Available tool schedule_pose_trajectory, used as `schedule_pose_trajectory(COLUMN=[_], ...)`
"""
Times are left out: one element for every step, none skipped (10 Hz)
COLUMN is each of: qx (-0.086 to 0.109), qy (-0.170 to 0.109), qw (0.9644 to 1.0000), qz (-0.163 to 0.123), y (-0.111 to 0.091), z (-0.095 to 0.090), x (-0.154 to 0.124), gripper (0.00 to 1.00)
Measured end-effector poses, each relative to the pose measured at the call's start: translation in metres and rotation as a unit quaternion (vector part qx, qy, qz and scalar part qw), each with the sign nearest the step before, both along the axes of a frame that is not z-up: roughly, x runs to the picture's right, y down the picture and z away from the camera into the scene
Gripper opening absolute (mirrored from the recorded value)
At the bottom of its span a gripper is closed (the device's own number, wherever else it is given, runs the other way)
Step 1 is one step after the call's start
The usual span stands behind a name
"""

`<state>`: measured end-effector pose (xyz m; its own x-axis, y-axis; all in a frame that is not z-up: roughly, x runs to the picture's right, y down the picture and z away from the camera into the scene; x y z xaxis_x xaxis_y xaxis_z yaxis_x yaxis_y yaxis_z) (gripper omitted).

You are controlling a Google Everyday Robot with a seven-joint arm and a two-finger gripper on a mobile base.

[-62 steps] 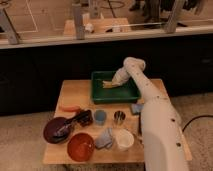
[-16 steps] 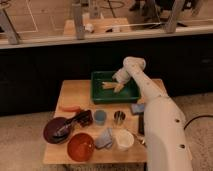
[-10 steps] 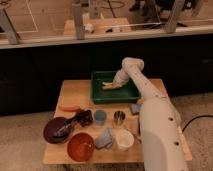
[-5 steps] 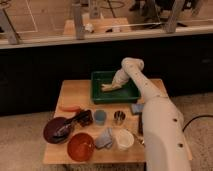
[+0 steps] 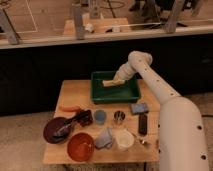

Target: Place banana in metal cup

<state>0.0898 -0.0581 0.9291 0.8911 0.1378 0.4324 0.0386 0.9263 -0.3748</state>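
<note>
My gripper's fingers are the pale yellow-tan piece over the green tray (image 5: 107,95) at the back of the wooden table. My gripper (image 5: 116,80) reaches down over the tray from the right and is shut. The metal cup (image 5: 119,117) stands upright in the middle of the table, in front of the tray and well apart from the gripper. My white arm runs from the lower right up over the table's right side.
A light blue cup (image 5: 100,116) stands left of the metal cup and a white cup (image 5: 124,139) in front of it. An orange carrot-like thing (image 5: 70,108), a dark red bowl (image 5: 55,130) and an orange bowl (image 5: 80,146) fill the left. A blue sponge (image 5: 138,108) lies at the right.
The gripper's fingers have closed above the tray. The arm has moved up and a little sideways, and everything else on the table is where it was.
</note>
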Motion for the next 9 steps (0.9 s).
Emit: schedule_pose_trajectory(qx=[-0.004, -0.006, -0.006, -0.006, -0.006, -0.006, -0.006, -0.006, -0.006], qy=[-0.008, -0.010, -0.011, -0.013, -0.012, -0.011, -0.011, -0.013, -0.013], qw=[0.9999, 0.9999, 0.9998, 0.9998, 0.9998, 0.9999, 0.9999, 0.9998, 0.9998], qz=[-0.008, -0.010, -0.012, -0.012, -0.011, -0.011, -0.011, -0.012, -0.012], y=[-0.0005, 0.0000, 0.0002, -0.0001, 0.0001, 0.0004, 0.0003, 0.0000, -0.0001], z=[-0.0200, -0.0267, -0.0262, -0.0265, -0.0264, -0.0265, -0.0264, -0.0262, -0.0262], x=[0.0032, 0.0071, 0.0041, 0.0023, 0.0039, 0.0057, 0.0048, 0.0019, 0.0015], gripper=[0.00, 0.00, 0.00, 0.00, 0.00, 0.00, 0.00, 0.00, 0.00])
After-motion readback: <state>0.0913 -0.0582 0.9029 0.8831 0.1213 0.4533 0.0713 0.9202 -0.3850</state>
